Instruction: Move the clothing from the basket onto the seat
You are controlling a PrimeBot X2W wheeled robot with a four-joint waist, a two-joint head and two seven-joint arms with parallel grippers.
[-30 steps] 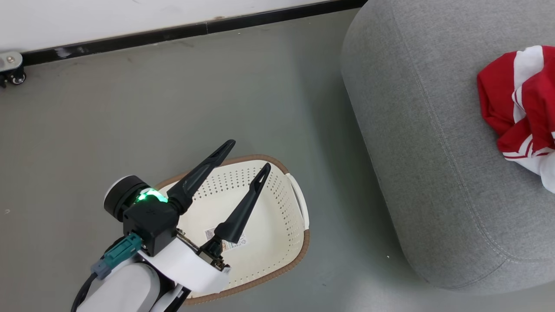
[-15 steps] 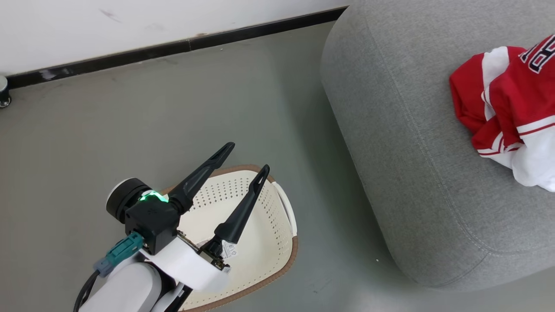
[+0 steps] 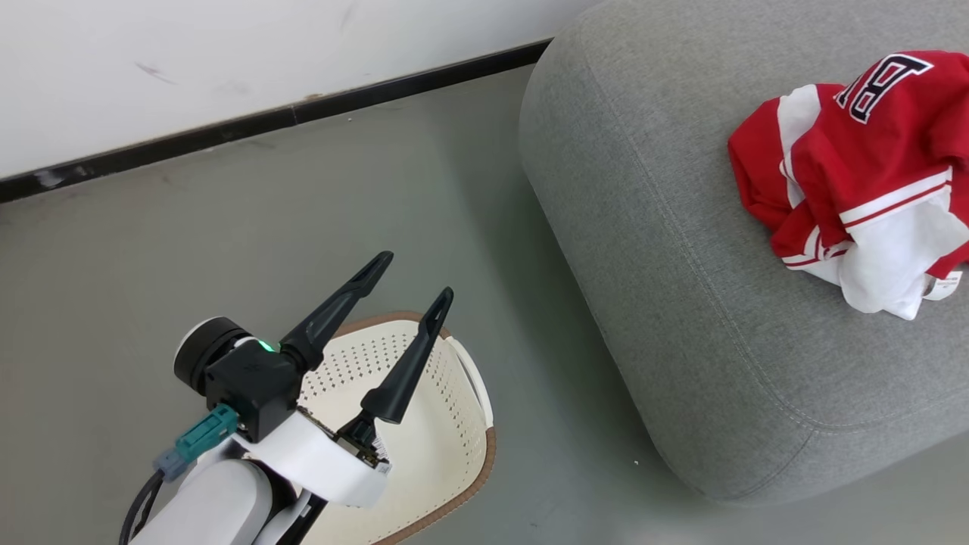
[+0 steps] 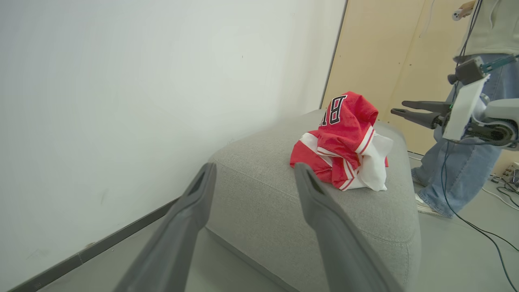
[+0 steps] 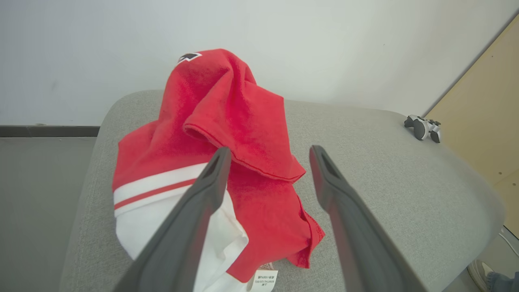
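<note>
Left arm: pale forearm comes up from the lower left corner of the head view, wrist cocked. Left gripper (image 3: 416, 275) slants upward toward the seat (image 3: 666, 265) and hangs over the basket (image 3: 484, 462), which stands on the grey floor just beside the seat. Its two dark fingers are spread wide, with nothing between them.

Right arm: seen from the left wrist, right gripper (image 4: 399, 107) is held level in the air at the seat's far side, tips aimed at the clothing (image 3: 848, 174) but clear of it. Fingers apart, gripping nothing.

Clothing: crumpled red heap with white stripes and lettering, resting on top of the seat.

Game controller (image 5: 421, 127) lies on the seat's edge. Person in jeans (image 4: 458, 170) stands behind the right arm.
</note>
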